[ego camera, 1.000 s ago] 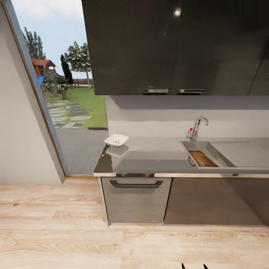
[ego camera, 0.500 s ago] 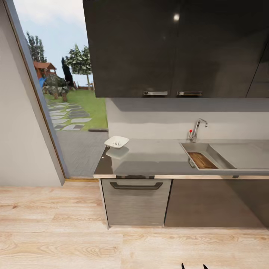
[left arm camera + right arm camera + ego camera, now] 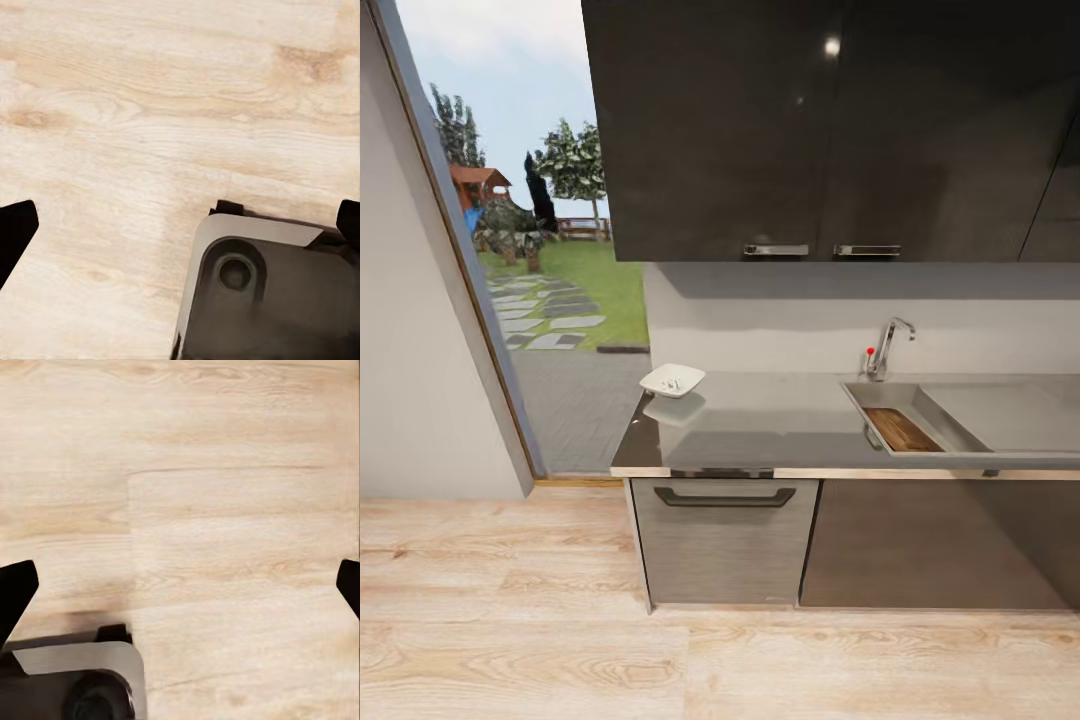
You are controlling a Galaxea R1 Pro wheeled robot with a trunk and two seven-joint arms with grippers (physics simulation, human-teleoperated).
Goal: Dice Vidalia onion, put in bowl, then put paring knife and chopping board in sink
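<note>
Task judged nearly done: chopping board (image 3: 902,428) is seen lying in the sink (image 3: 958,418); bowl (image 3: 672,378) sits on the countertop (image 3: 780,425), contents too small to tell. Paring knife unconfirmed. Left gripper (image 3: 180,225) and right gripper (image 3: 180,585) are spread wide, empty, over wood floor (image 3: 135,112).
</note>
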